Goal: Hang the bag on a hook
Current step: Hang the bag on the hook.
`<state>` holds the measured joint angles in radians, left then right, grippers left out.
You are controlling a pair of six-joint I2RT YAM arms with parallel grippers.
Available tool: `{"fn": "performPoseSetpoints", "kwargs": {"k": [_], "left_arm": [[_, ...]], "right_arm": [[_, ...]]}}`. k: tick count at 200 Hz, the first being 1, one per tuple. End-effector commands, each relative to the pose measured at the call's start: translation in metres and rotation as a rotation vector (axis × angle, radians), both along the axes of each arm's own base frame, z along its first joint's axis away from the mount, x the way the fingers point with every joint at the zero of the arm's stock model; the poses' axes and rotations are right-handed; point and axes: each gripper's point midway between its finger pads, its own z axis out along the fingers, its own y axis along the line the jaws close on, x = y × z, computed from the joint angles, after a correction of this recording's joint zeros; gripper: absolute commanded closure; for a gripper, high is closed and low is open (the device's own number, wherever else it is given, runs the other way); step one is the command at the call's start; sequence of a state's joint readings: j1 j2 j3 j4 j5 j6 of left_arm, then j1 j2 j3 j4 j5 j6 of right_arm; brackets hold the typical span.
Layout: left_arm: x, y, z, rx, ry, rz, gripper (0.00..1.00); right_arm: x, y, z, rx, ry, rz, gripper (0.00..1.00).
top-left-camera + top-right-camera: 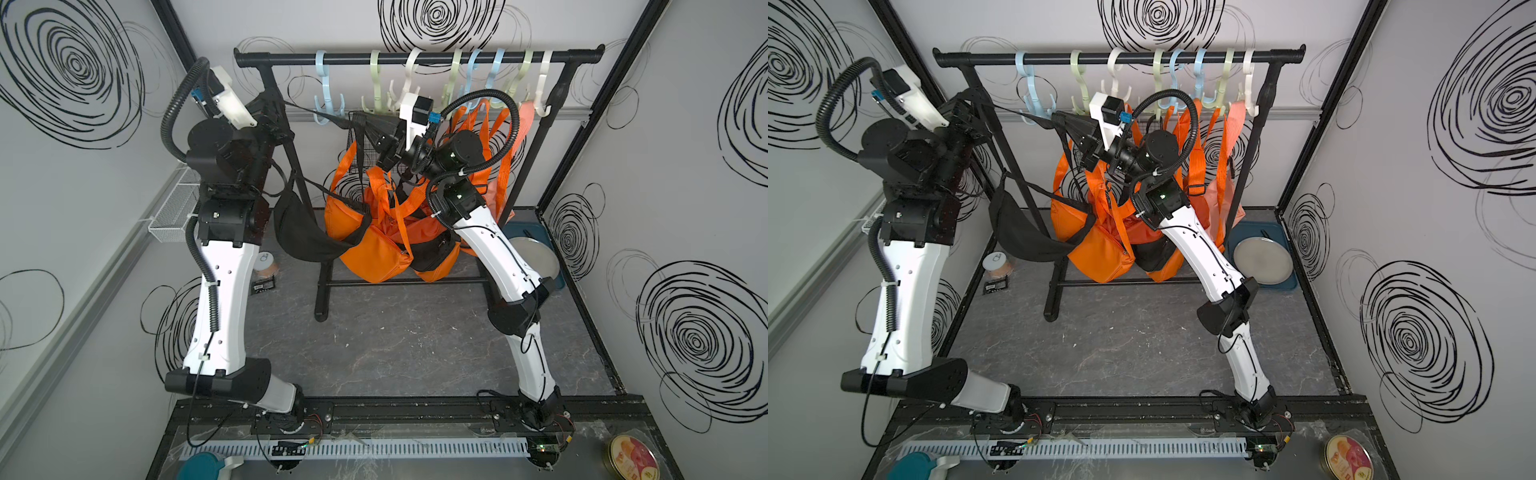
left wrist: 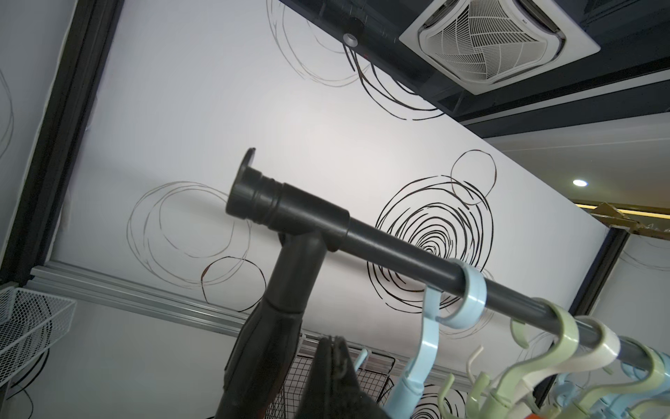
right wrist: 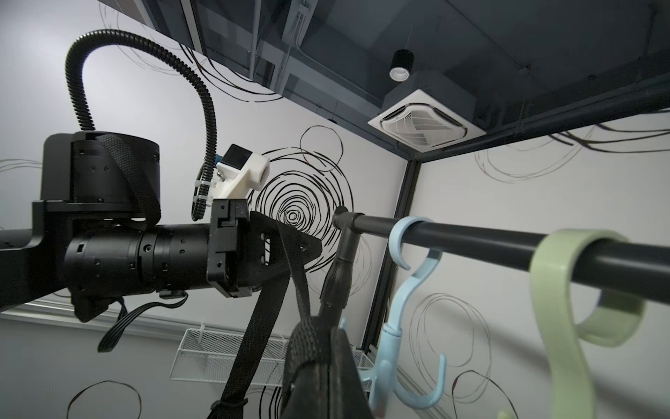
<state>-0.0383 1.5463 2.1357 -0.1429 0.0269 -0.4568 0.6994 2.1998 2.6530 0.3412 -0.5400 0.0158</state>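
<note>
Right fingers [image 3: 342,373] pinch strap [image 3: 301,348] beside blue hook [image 3: 391,335].

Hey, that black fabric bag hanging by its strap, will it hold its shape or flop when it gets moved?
Likely floppy: the black fabric bag sags in a crescent under its woven strap. Probably swings, since it dangles clear of the grey floor.

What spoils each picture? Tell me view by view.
In both top views, wide-angle bending makes the frame posts lean; light is even, the black bag loses detail. Left wrist view: rail sharp, fingers at the lens soft, a ceiling lamp flares. Right wrist view: near green hook blurred.
</note>
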Motion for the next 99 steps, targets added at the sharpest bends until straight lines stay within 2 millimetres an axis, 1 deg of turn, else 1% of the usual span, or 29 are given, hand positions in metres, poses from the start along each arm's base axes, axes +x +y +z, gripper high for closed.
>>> {"fn": "performPoseSetpoints", "kwargs": {"k": [1, 15, 30, 52, 70, 99], "left_arm": [[-0.011, 0.008, 0.035, -0.012, -0.099, 0.06, 1.0], [-0.004, -0.001, 0.035, 0.026, -0.088, 0.083, 1.0], [0.003, -0.006, 0.034, 0.045, -0.081, 0.099, 1.0], [0.013, -0.005, 0.031, 0.067, -0.072, 0.126, 1.0], [0.021, -0.004, 0.028, 0.084, -0.063, 0.14, 1.0], [0.037, -0.008, 0.016, 0.115, -0.03, 0.139, 1.0]], "right_arm": [[0.016, -0.023, 0.019, 0.126, -0.06, -0.132, 1.0], [0.02, -0.023, 0.018, 0.133, -0.07, -0.156, 1.0], [0.026, -0.023, 0.015, 0.135, -0.068, -0.173, 1.0], [0.034, -0.026, 0.013, 0.148, -0.065, -0.189, 1.0], [0.034, -0.03, 0.015, 0.163, -0.069, -0.187, 1.0], [0.039, -0.033, 0.013, 0.16, -0.071, -0.189, 1.0]]}}
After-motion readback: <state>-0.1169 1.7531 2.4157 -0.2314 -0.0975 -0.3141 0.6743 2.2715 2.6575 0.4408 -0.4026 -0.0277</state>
